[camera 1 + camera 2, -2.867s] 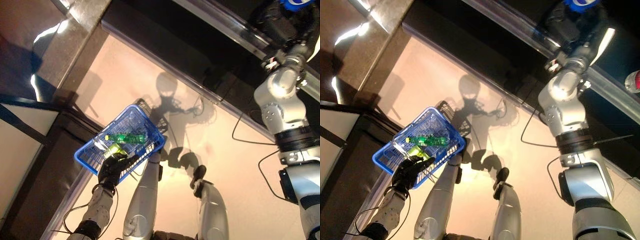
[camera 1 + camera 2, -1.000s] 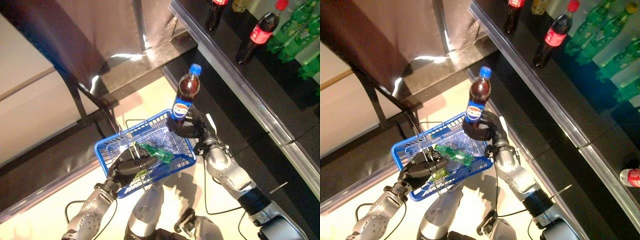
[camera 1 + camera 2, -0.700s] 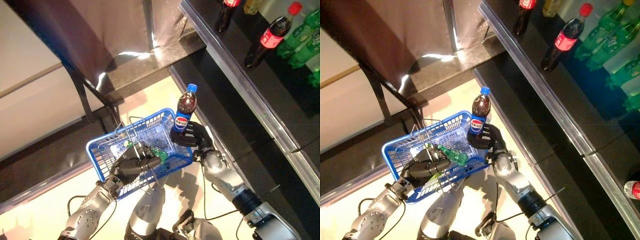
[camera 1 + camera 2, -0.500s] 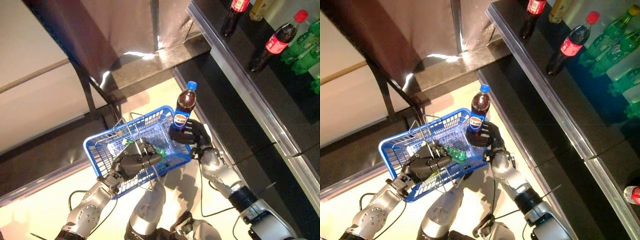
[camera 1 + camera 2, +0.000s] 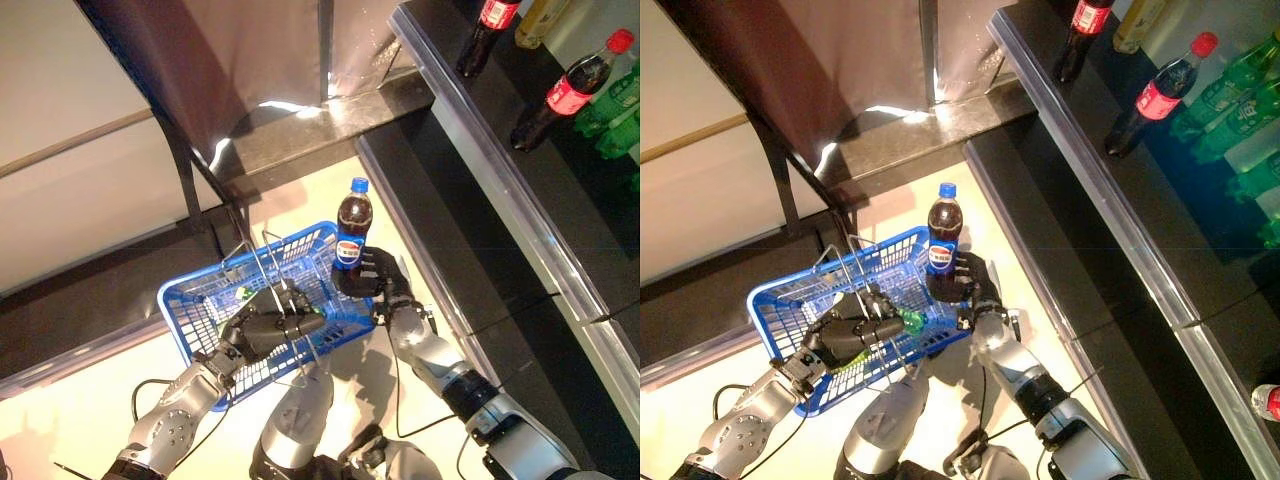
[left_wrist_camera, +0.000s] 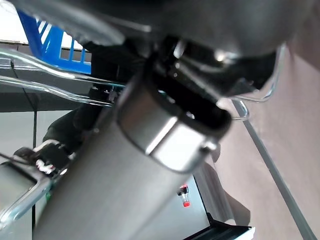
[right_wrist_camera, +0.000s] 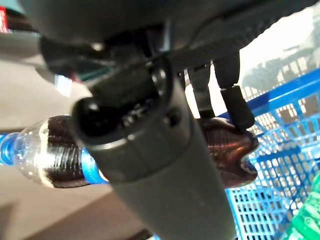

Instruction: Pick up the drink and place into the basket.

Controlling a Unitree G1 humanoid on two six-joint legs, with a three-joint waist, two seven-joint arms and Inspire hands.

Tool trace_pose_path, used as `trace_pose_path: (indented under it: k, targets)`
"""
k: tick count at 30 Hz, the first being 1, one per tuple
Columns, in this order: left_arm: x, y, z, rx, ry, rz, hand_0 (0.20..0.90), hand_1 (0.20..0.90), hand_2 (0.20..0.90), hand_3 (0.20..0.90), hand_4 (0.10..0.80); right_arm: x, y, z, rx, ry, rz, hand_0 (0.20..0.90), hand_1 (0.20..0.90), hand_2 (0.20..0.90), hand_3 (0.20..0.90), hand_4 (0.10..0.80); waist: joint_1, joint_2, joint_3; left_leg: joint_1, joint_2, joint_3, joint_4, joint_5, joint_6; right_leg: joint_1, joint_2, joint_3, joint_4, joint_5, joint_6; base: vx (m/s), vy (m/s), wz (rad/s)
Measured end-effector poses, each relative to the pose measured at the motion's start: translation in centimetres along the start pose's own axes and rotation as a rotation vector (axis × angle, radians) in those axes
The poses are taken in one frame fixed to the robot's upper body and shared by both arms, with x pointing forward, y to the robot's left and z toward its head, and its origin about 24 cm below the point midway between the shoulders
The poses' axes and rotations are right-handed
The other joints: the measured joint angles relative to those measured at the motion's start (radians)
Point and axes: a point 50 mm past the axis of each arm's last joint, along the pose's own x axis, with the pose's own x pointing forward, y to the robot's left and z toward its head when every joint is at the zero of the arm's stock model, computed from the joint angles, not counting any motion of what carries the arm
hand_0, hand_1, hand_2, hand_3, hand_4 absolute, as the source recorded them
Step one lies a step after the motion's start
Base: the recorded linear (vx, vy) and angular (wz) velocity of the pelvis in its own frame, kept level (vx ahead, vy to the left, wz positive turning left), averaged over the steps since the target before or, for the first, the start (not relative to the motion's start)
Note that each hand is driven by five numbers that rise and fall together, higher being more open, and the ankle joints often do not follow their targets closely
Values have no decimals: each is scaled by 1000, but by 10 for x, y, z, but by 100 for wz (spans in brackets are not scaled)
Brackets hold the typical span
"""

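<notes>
My right hand [image 5: 372, 280] is shut on a dark cola bottle [image 5: 350, 233] with a blue cap and blue label. It holds the bottle upright over the right rim of the blue basket [image 5: 196, 303]. In the right wrist view the bottle [image 7: 55, 160] lies across my fingers [image 7: 235, 102], with the basket's blue mesh [image 7: 272, 165] just past it. My left hand [image 5: 268, 330] is shut on the basket's thin wire handles [image 5: 262, 268] and holds the basket up in front. A green bottle [image 5: 910, 321] lies inside the basket.
A dark shelf with a metal edge [image 5: 500, 170] runs along the right, with red-capped cola bottles [image 5: 560, 95] and green bottles [image 5: 1240, 85] on it. A dark ledge [image 5: 300, 130] and a dark slanted post [image 5: 185, 170] stand behind the basket.
My right hand has lowered the cola bottle and brought it left, over the basket's right rim. The camera has shifted too.
</notes>
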Motion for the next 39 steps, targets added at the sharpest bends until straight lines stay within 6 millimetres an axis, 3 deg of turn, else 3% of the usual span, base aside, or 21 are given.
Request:
trace_pose_path:
  k: [6,16,20,24,30,39]
  targets:
    - [-2,2,2,21,16,5,300,300,300,200,100,-1,12,1,-336,-90,25,300,300,300,200,100,0,0,0,0,-1,0,-1,2,-3,-13,-9,0,33,-16,-5,0,0,0]
    - [0,1,2,49,30,-2,300,300,300,200,100,-1,25,-2,-716,-155,55,300,300,300,200,100,2,0,0,-10,2,-5,-17,10,-12,-42,-15,1,63,-33,-10,0,0,0]
    - [4,-11,7,72,17,-59,300,300,300,200,100,-3,29,-20,-845,-66,135,300,300,300,200,100,18,0,0,-18,1,-5,-18,11,-11,-50,-16,0,64,-32,-6,0,0,0]
    - [10,-28,12,90,4,-146,300,300,300,200,100,-4,29,-35,-865,24,174,300,300,300,200,100,28,0,0,-19,0,-8,-18,11,-12,-51,-16,-3,66,-35,-5,-3,-6,1]
    - [20,-36,23,138,-14,-201,300,300,300,200,100,-3,22,-50,-873,123,185,300,300,300,200,100,29,3,-1,-20,-1,-15,-17,12,-14,-52,-15,-10,73,-39,-8,0,0,3]
    - [32,-50,15,126,45,-289,300,300,300,200,100,7,25,-43,-887,172,183,300,300,300,200,100,27,3,-1,-24,-8,-28,-15,13,-16,-52,-24,-27,87,-48,-8,25,37,4]
